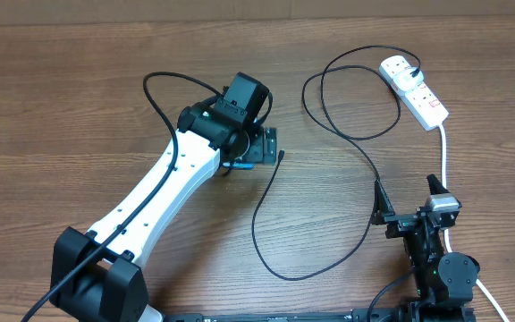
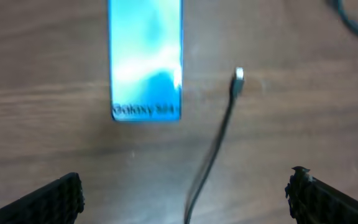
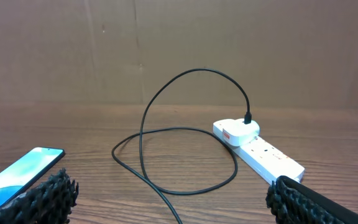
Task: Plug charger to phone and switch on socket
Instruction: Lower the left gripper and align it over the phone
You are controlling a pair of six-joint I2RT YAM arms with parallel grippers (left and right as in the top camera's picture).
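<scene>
The phone (image 2: 145, 59) lies flat on the wooden table, its blue screen lit with "Galaxy" text at the near end. Just right of it rests the charger's connector tip (image 2: 238, 76), apart from the phone, and its black cable (image 2: 213, 149) trails back between my left gripper's open fingers. My left gripper (image 2: 185, 180) hovers over the phone (image 1: 240, 164) and holds nothing. The cable (image 1: 262, 241) loops across the table to a plug (image 3: 241, 130) seated in the white socket (image 1: 416, 89). My right gripper (image 1: 408, 195) stands open and empty, well short of the socket (image 3: 266, 155).
A thick white cord (image 1: 443, 152) runs from the socket past my right arm toward the table's front edge. A brown cardboard wall (image 3: 179, 50) stands behind the table. Cable loops (image 3: 166, 186) lie to the left of the socket.
</scene>
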